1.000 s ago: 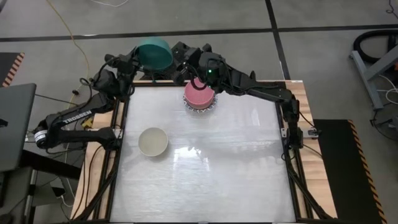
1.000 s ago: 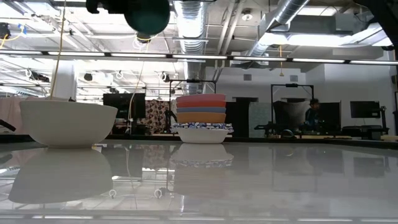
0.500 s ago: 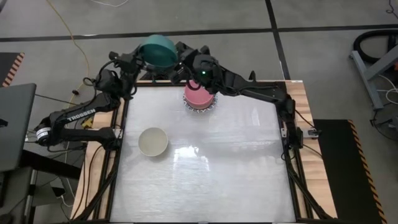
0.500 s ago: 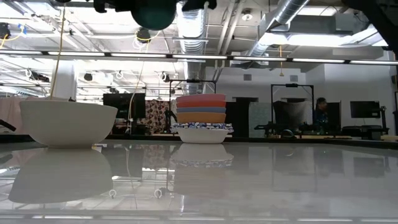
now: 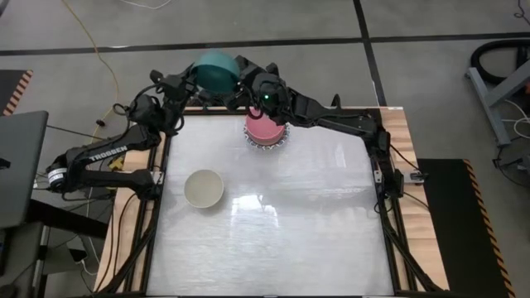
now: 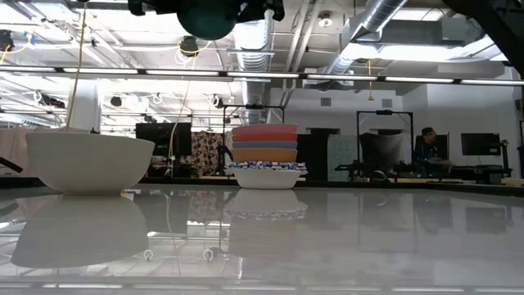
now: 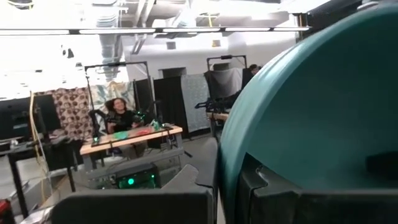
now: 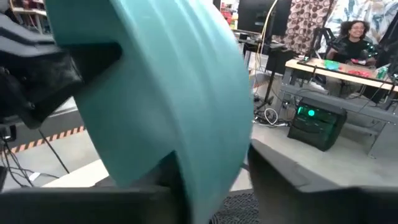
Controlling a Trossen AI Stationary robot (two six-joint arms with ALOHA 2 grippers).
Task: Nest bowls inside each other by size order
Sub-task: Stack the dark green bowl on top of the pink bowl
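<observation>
My left gripper (image 5: 195,79) holds a teal bowl (image 5: 217,70) high above the table's far edge; the bowl also shows at the top of the low view (image 6: 205,16). My right gripper (image 5: 240,83) is open at the bowl's other side, its fingers on either side of the bowl's wall (image 8: 211,180). A stack of bowls (image 5: 265,130) with a pink one on top and a blue-patterned white one at the bottom (image 6: 264,176) rests on the table at the far middle. A cream bowl (image 5: 203,188) stands upright at the left middle. My left gripper pinches the teal bowl's wall at the rim (image 7: 230,168), one finger (image 7: 137,208) on the inner side and one (image 7: 311,199) on the outer wall. The bowl is tipped on its side and lifted clear of the table. My right gripper: I cannot tell whether its fingers touch the bowl's wall.
The table's white top (image 5: 273,240) lies bare from the middle to the near edge. A wooden frame (image 5: 402,132) runs along the table's sides. A laptop (image 5: 16,165) sits beyond the left edge. People sit at desks in the room behind (image 8: 354,31).
My left gripper has carried the teal bowl a little up and toward the table's right, tipping it so that its outer wall faces up. My right gripper has sunk a little beside the teal bowl.
</observation>
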